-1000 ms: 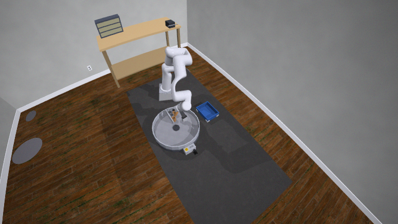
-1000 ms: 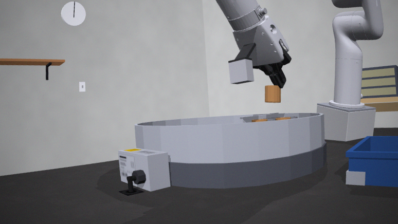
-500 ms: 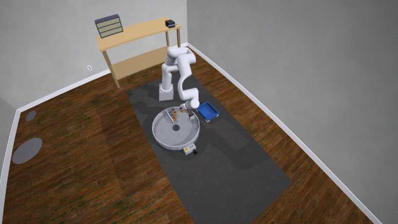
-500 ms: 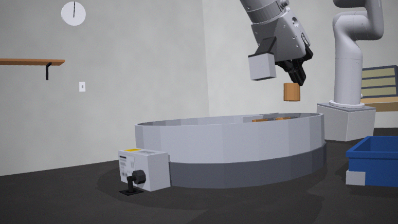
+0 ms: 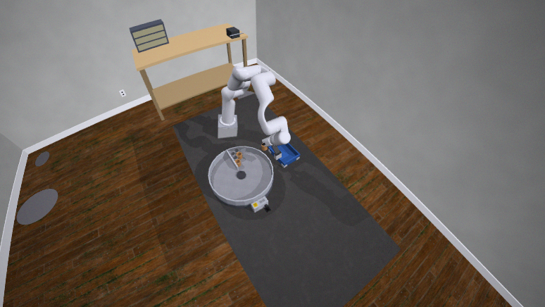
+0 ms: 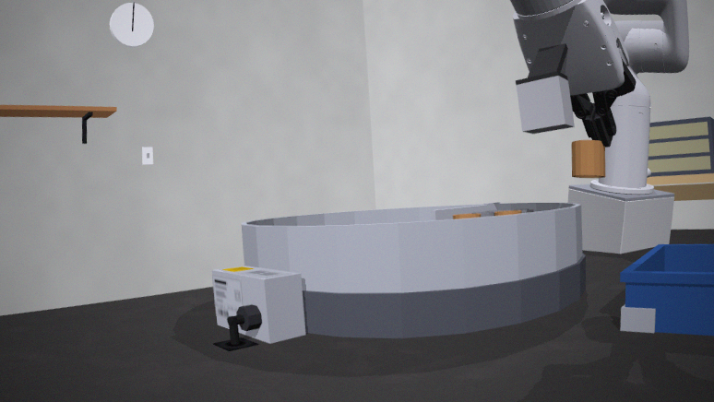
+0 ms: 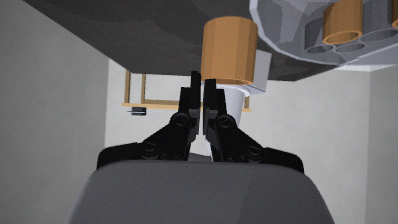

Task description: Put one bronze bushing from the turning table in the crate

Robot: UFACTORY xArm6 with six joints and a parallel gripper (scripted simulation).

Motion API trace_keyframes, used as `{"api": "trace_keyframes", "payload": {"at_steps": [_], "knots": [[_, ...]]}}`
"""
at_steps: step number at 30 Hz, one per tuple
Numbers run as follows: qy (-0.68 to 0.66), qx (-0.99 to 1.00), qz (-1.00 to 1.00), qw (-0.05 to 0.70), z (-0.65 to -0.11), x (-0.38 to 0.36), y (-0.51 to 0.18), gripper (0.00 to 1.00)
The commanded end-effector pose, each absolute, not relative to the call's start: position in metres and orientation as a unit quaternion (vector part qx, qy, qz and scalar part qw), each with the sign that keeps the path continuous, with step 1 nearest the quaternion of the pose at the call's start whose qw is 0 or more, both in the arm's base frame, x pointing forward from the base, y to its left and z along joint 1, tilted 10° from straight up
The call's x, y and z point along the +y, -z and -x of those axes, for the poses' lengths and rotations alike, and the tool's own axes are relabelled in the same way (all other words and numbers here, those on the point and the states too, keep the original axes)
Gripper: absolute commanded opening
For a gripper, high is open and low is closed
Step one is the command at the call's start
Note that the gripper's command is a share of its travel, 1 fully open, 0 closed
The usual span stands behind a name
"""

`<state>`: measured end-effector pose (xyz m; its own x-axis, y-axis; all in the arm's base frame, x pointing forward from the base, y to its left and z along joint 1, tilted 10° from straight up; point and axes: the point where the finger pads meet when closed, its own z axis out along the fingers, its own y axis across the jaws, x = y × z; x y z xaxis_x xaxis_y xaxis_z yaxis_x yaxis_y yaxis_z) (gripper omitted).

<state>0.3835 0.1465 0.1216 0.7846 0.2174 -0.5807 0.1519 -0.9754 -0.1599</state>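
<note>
Gripper [image 7: 202, 82] pinched nearly closed on the wall of one bronze bushing [image 6: 588, 158]: short plain orange-brown cylinder, upright, hanging off the fingertips [image 6: 601, 130]. It's in the air beyond the turning table [image 6: 410, 259] rim, on the crate [image 6: 669, 287] side. Other bushings [image 5: 239, 155] sit inside the turning table near its divider.

Even soft light, faint shadows, slight blur.
</note>
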Motion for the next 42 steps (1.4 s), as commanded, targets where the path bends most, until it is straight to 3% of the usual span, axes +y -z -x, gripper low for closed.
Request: {"api": "trace_keyframes", "payload": {"at_steps": [1,16,42], "knots": [[-0.313,-0.097,0.943,0.052,-0.389,0.174,-0.127,0.00],[-0.313,-0.097,0.943,0.052,-0.398,0.278,-0.145,0.00],[-0.313,-0.097,0.943,0.052,-0.399,0.293,-0.148,0.00]]}}
